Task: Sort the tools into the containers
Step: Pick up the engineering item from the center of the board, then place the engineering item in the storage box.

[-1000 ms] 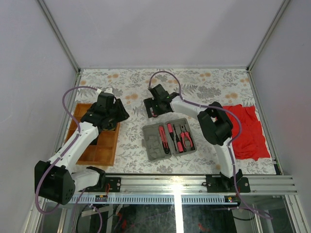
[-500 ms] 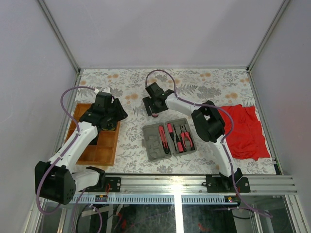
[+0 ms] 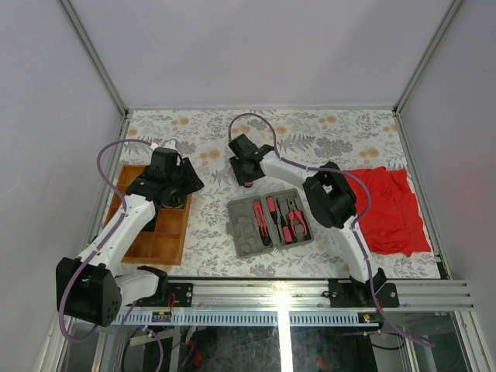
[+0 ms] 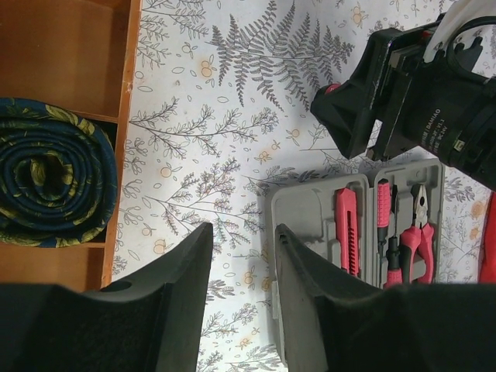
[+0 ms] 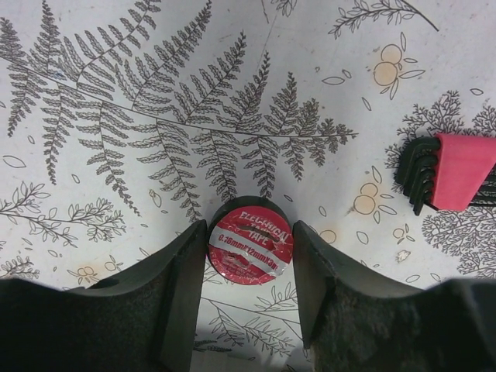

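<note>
A small black roll of electrical tape with a red label (image 5: 249, 246) lies flat on the fern-print tablecloth. My right gripper (image 5: 249, 232) has closed on its two sides, just behind the grey case (image 3: 244, 232). The case lies open and holds a pink knife (image 4: 346, 229), a screwdriver (image 4: 384, 209) and pliers (image 4: 418, 229). A pink-holdered set of black hex keys (image 5: 457, 170) rests to the right of the tape. My left gripper (image 4: 244, 229) hangs open and empty beside the wooden tray (image 3: 159, 248).
A rolled dark blue-green cloth (image 4: 50, 182) fills one compartment of the wooden tray. A red cloth (image 3: 391, 209) is spread at the right side of the table. The aluminium rail with the arm bases runs along the near edge.
My right gripper has slid a little to the left and its jaws have narrowed onto the tape roll. The left arm has barely moved.
</note>
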Robot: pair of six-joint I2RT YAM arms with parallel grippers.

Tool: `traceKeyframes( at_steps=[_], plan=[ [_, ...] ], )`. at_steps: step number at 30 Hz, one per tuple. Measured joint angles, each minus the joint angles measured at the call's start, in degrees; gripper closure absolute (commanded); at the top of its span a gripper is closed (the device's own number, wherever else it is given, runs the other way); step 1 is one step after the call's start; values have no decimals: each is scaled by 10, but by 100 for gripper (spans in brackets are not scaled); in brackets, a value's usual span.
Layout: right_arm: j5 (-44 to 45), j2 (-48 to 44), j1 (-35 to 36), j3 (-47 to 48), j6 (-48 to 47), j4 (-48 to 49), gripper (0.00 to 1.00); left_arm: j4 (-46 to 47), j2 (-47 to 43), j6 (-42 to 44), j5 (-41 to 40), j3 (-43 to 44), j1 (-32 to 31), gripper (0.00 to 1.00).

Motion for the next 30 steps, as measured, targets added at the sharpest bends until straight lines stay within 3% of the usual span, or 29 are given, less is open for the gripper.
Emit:
traceKeyframes(
  at_steps=[8, 18, 30],
  plan=[
    [-2, -64, 3, -73, -5, 23, 59, 2, 0, -4, 14, -12, 1, 56],
    [-1, -312, 4, -268, 7, 110, 59, 9, -34, -38, 31, -64, -7, 48],
    [-16, -462, 7, -449, 66, 133, 62, 69, -44, -107, 33, -153, -91, 48]
  ],
)
